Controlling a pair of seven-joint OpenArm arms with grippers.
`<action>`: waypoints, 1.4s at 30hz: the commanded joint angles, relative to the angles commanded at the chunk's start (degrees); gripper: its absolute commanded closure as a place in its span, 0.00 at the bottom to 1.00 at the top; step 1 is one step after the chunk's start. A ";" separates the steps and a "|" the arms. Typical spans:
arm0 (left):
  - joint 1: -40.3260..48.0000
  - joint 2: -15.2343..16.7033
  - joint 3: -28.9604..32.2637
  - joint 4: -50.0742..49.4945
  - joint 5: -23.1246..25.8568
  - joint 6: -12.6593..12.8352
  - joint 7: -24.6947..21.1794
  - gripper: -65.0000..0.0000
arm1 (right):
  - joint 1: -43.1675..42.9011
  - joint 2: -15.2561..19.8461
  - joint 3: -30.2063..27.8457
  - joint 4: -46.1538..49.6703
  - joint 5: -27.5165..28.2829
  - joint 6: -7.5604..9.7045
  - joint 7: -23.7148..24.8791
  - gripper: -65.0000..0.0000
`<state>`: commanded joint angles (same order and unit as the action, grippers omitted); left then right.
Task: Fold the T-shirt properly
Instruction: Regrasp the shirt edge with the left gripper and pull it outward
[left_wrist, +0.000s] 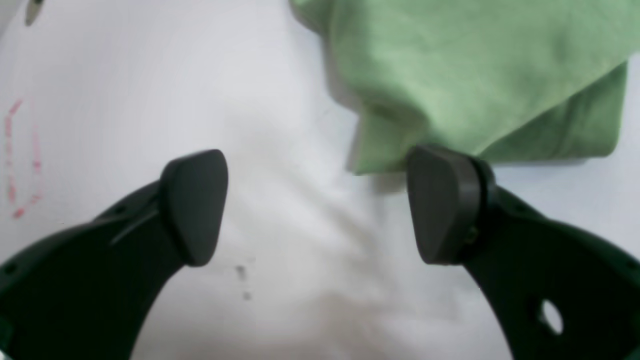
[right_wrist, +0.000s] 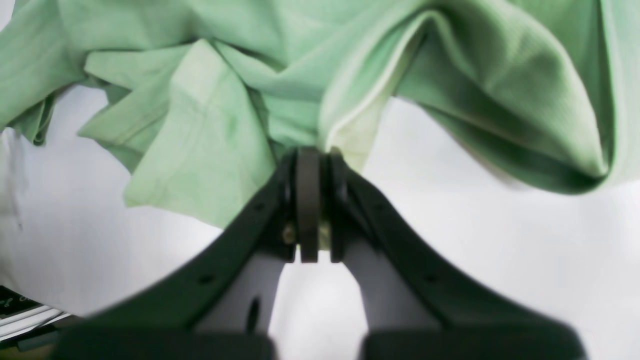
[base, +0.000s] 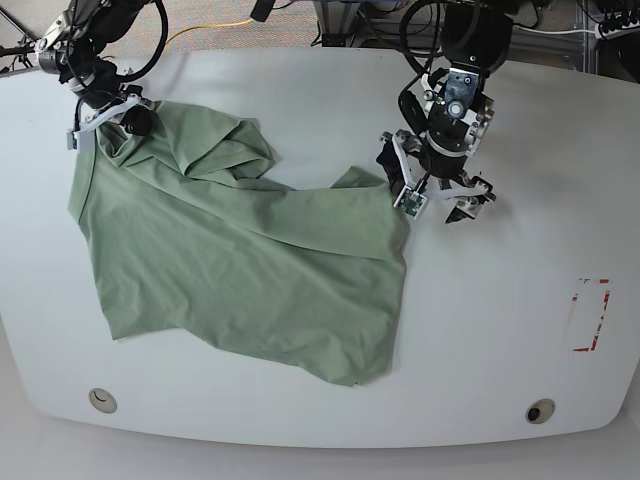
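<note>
I see the shirt (base: 240, 270) lying rumpled across the left half of the table (base: 500, 330) in the base view. My right gripper (right_wrist: 310, 152) is pressed together, pinching a bunched edge at the shirt's far left corner. My left gripper (left_wrist: 317, 205) is spread wide, empty, just beside the shirt's right edge, one finger (left_wrist: 442, 200) overlapping the cloth

My right gripper (right_wrist: 309, 165) sat clamped tight near the desk's far left corner; my left gripper (left_wrist: 317, 205) hung spread wide, right of centre.
</note>
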<state>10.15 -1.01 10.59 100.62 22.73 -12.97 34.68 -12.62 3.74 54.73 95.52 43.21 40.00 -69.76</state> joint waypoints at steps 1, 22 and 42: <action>-0.09 0.26 0.09 -1.05 0.00 0.00 -0.26 0.18 | -0.09 0.00 0.00 0.00 0.00 0.00 0.00 1.00; -5.89 0.09 -0.09 -11.87 -9.85 0.26 -3.43 0.66 | -1.32 0.00 0.18 0.35 0.35 0.00 0.00 1.00; -8.70 -9.93 -0.26 2.20 -9.58 0.26 -2.90 1.00 | 4.40 5.54 -0.53 14.51 0.35 0.00 -5.19 1.00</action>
<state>1.45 -10.95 10.33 102.81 13.14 -12.70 31.78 -8.22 9.27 54.20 110.02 43.56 40.00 -74.95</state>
